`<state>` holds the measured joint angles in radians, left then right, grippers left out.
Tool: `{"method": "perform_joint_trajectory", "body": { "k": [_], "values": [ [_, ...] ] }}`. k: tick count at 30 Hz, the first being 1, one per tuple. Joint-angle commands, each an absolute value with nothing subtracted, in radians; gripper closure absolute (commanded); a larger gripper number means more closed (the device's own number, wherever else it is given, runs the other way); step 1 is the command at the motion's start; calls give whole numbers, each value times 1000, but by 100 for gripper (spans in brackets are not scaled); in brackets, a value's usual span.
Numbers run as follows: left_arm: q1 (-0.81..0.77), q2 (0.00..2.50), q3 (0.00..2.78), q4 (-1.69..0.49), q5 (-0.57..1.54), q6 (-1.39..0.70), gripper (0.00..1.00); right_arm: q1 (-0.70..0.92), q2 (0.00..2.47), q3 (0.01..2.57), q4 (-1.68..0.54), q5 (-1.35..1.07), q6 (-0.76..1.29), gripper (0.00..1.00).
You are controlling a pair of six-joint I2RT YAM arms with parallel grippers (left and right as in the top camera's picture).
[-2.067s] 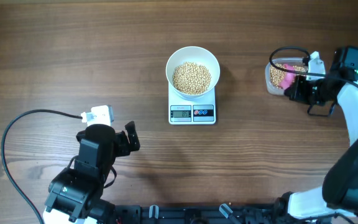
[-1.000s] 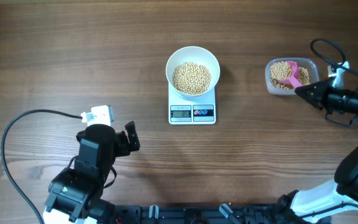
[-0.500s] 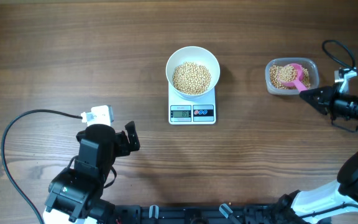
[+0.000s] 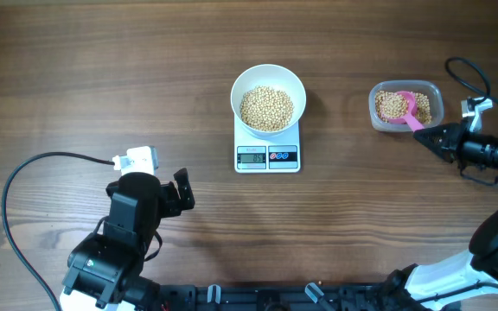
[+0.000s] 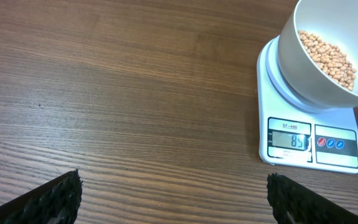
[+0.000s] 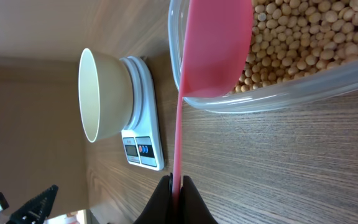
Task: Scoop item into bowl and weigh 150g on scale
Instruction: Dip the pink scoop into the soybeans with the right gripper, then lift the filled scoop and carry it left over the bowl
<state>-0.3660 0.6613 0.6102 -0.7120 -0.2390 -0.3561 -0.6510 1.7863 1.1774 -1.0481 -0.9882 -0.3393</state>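
Left wrist: scale (image 5: 311, 155) display legible, right wrist: scoop (image 6: 219, 43) handle pinched

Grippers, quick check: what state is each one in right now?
Left gripper: open, holding nothing.
Right gripper: shut on the pink scoop by its handle, scoop head in the clear tub.

The left arm (image 4: 119, 238) is black and blocky; a small white camera box (image 4: 137, 159) sits on it, with a long black cable (image 4: 59, 155); its fingers (image 5: 48, 198) are black, with ribbed edges; the right arm (image 4: 491, 154) is black with white shells, with a thin looped black cable (image 4: 461, 59).
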Motion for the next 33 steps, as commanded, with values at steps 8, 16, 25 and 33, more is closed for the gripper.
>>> {"method": "perform_joint_trajectory", "body": {
  "k": [8, 16, 25, 33],
  "values": [
    [-360, 661, 604, -713, -252, -345, 0, -656, 1809, 1169, -1030, -1128, -364, 96],
    [-360, 661, 604, -713, -252, -345, 0, -656, 1809, 1169, -1068, -1289, -364, 96],
    [-360, 661, 604, -713, -252, -345, 0, -584, 1808, 1169, -1124, -1428, -365, 96],
    [-360, 661, 604, -712, -252, -345, 0, -368, 1808, 1171, -1096, -1502, -286, 96]
  ]
}}
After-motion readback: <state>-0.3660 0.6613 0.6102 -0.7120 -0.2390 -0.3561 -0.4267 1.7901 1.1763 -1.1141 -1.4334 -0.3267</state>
